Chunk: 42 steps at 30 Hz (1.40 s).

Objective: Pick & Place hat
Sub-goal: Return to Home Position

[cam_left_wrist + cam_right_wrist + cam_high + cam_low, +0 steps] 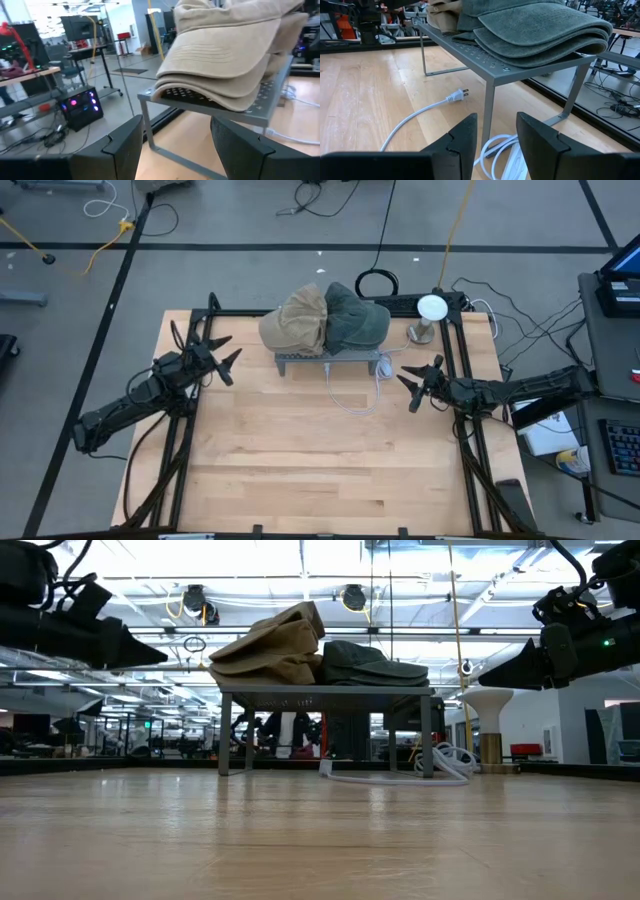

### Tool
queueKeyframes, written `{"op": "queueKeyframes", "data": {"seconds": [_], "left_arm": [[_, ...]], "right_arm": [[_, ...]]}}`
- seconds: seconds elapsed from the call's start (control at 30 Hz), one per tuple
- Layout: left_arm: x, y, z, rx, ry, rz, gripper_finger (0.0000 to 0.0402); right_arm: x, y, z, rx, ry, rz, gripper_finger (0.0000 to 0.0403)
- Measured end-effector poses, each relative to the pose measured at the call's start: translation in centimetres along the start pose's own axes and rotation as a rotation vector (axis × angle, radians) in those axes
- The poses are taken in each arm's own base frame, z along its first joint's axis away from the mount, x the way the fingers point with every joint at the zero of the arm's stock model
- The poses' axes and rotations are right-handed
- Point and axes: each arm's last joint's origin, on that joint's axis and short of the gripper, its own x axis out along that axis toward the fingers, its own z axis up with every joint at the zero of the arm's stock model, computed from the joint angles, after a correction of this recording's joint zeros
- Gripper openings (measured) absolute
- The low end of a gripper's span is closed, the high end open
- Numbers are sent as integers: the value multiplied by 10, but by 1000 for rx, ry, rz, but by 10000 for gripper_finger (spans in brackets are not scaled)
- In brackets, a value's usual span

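A stack of tan caps (296, 318) and a stack of dark green caps (355, 320) lie side by side on a small grey metal rack (330, 361) at the table's far middle. The tan caps (225, 60) show in the upper right of the left wrist view; the green caps (535, 30) show in the upper right of the right wrist view. My left gripper (222, 355) is open and empty, left of the rack. My right gripper (412, 383) is open and empty, right of the rack, near its front corner.
A white power cord (355, 395) with its plug (457, 94) lies on the table in front of and under the rack. A white mushroom-shaped stand (430, 315) is at the far right. Black frame rails (465, 380) run along both table sides.
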Motion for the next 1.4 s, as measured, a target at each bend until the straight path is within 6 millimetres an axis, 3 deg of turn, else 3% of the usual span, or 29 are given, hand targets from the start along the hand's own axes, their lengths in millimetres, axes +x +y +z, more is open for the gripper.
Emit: {"op": "queueKeyframes", "data": {"seconds": [0.2,0.43,1.4], "left_arm": [[0,0,0,32,2,13,237],[2,0,-2,190,-45,23,237],[2,0,-1,182,-58,25,237]], "right_arm": [[0,0,0,0,0,0,130],[0,0,0,0,0,0,130],[0,0,0,0,0,0,130]]}}
